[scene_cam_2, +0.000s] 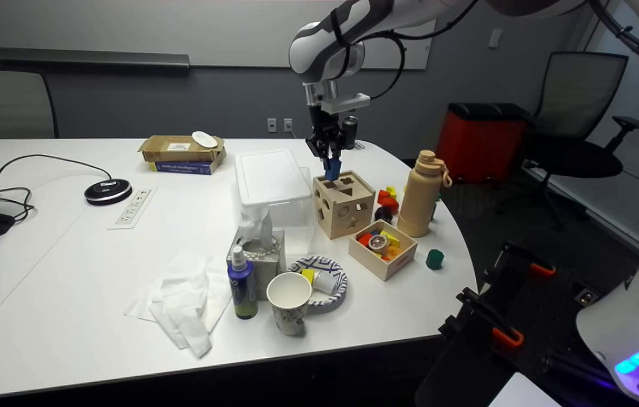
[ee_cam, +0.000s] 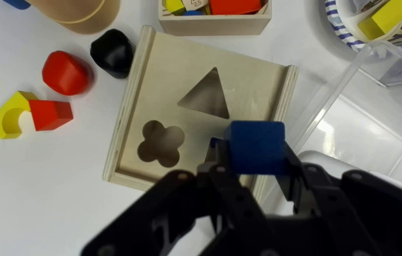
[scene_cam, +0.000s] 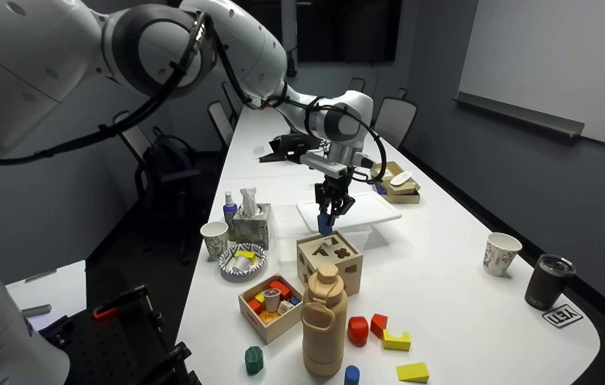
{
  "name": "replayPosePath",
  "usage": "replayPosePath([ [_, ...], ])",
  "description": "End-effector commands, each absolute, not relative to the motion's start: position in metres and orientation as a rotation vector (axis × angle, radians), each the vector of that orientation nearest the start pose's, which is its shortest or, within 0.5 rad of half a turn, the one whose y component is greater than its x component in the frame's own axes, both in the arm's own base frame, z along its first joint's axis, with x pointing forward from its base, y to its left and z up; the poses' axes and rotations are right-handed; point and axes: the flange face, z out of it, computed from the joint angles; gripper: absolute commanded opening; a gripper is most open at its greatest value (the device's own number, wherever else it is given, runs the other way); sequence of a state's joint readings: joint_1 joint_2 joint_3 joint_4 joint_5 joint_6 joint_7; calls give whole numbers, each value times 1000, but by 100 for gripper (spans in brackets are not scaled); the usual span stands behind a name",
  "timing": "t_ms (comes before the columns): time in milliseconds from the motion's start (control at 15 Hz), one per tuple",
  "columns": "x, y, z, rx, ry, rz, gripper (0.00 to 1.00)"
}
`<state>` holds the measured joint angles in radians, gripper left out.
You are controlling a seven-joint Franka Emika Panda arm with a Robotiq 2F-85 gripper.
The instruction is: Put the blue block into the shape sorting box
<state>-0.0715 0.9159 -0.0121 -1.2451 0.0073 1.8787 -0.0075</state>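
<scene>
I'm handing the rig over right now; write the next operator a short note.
Gripper: shut on the blue block.
Block: held close over the shape sorting box, toward one edge; touching or not, I can't tell.
Box: on the table; in the wrist view, triangle hole and clover hole show fully, a third hole partly.
Done: block grasped and at the box.
Left: align it with a fitting hole, probably the third, lower it in, release.

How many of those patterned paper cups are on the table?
2: one cup near the spray bottle, another cup near the black tumbler. Others could be hidden behind nearer things.
</scene>
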Motion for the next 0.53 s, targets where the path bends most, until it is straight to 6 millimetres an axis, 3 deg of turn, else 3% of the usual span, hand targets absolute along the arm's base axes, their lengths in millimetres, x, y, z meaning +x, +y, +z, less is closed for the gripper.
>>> replayPosePath([
  [0, 722, -56, 186, -3090, 172, 466, 9],
  [467, 722, -68, 173, -3097, 228, 470, 9],
])
